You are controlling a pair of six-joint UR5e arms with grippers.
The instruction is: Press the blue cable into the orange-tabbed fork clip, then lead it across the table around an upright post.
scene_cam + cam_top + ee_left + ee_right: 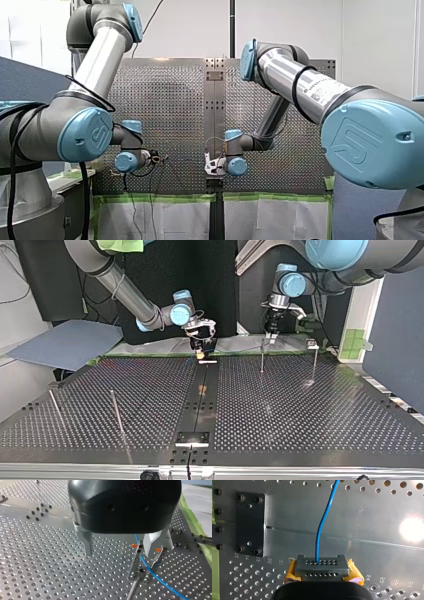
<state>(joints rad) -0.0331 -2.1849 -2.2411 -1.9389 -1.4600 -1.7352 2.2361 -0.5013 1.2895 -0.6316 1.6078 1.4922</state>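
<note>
Blue cable (317, 545) in orange-tabbed fork clip (136, 561), surface's (37, 567) arm-side edge, pressing step apparently ending — left end effector (118, 552) released, right end effector (322, 575) clenched on dark block at cable's end. Next: taut lead round upright post (116, 412).

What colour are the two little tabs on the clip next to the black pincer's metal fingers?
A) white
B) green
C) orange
C: the fork clip beside the left pincer carries two orange tabs, with the blue cable running between them.
</note>
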